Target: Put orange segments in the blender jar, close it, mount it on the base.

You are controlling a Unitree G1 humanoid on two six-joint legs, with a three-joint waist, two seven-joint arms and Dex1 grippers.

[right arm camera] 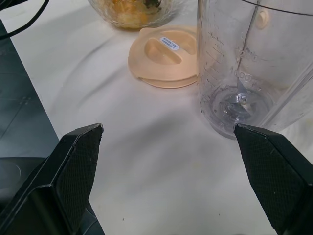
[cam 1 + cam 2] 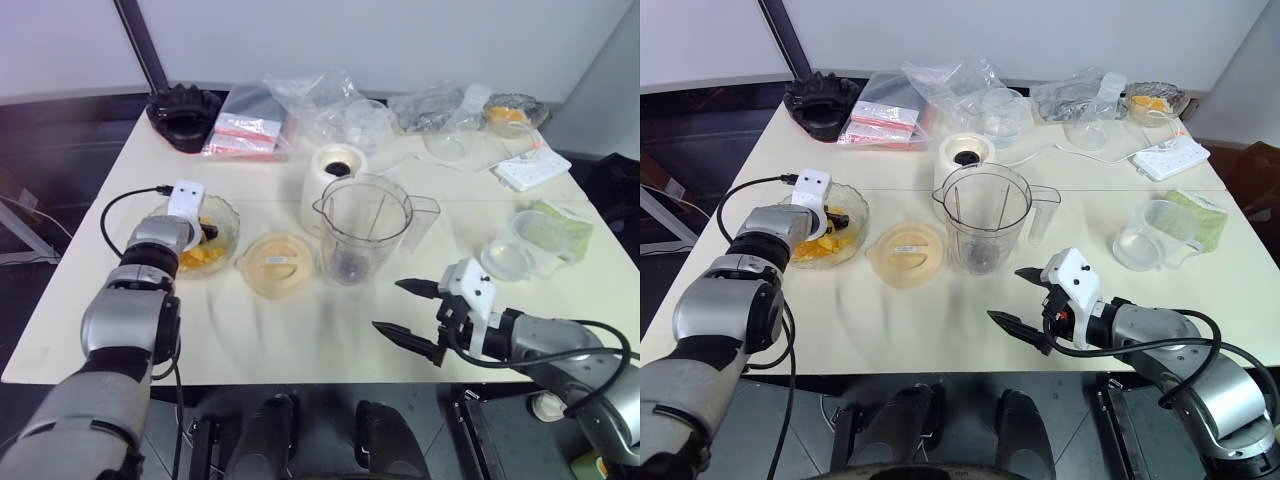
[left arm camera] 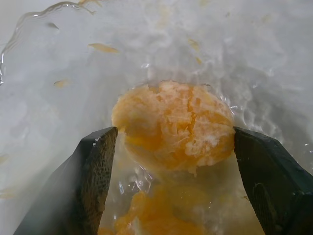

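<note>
Orange segments (image 2: pixel 203 260) lie in a glass bowl (image 2: pixel 230 214) at the table's left. My left gripper (image 3: pixel 175 131) reaches down into the bowl and is open, one finger on each side of a pale orange segment (image 3: pixel 171 110). The clear blender jar (image 2: pixel 365 228) stands upright and uncovered at the table's centre, dark blades (image 1: pixel 242 99) at its bottom. Its cream lid (image 2: pixel 275 263) lies flat between bowl and jar. The cream-white base (image 2: pixel 333 168) stands just behind the jar. My right gripper (image 2: pixel 388 306) hovers open in front of the jar, holding nothing.
A black ridged round object (image 2: pixel 185 115) and plastic bags (image 2: pixel 250 130) sit at the back left. More bags, a second glass bowl (image 2: pixel 515 110) and a white power strip (image 2: pixel 530 168) are at the back right. A small clear cup (image 2: pixel 518 252) and a green cloth (image 2: pixel 565 225) lie right.
</note>
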